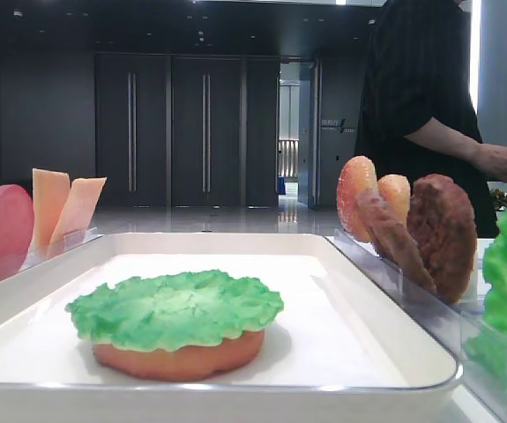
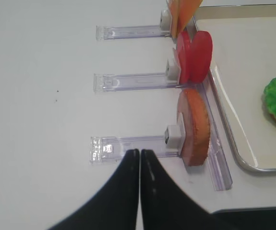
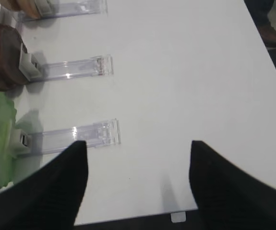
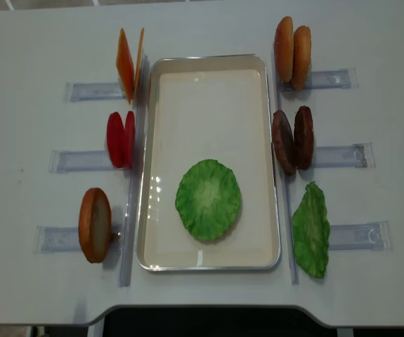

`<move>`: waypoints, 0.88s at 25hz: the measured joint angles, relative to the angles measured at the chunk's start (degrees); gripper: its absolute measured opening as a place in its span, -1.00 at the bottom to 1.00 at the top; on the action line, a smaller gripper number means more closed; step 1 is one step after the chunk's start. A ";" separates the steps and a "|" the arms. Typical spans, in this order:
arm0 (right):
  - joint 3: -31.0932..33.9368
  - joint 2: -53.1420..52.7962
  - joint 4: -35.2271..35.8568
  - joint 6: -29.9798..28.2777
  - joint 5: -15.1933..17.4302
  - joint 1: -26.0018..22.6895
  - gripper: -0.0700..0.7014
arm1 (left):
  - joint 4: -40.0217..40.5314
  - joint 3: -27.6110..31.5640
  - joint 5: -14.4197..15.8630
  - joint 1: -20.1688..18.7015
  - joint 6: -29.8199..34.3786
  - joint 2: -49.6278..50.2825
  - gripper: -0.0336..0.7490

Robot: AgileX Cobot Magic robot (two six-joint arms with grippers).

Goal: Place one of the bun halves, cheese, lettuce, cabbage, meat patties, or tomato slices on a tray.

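Lettuce (image 4: 208, 200) lying flat atop bun half (image 1: 179, 359) in tray (image 4: 258, 91). Right claw (image 3: 137, 158) partly open over bare table (image 3: 186, 86), holding nothing. Left claw (image 2: 139, 158) pinched closed, empty, near upright bun half (image 2: 194, 127). Cheese (image 4: 128, 63), tomato slices (image 4: 121, 139), meat patties (image 4: 293, 139) standing in holders beside tray.

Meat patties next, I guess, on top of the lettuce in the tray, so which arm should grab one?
Right, probably. The meat patties stand right of the tray, and the right gripper is open beside that row; the left gripper is shut by the bun half.
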 joint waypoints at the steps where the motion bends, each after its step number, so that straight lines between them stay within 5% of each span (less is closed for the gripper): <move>1: 0.06 -1.47 0.00 0.05 0.00 0.00 0.32 | 0.00 0.00 0.00 0.00 0.00 0.00 -0.95; 11: 3.30 -8.83 0.05 0.18 -0.17 0.00 0.32 | 0.00 0.00 0.00 0.00 0.00 0.00 -0.93; 15: 4.92 -8.96 0.06 0.05 -3.72 0.00 0.32 | 0.00 0.00 0.00 0.00 0.00 0.00 -0.93; 22: 5.51 -8.96 0.12 -0.20 -5.05 0.00 0.32 | 0.00 0.00 0.00 0.00 0.00 0.00 -0.93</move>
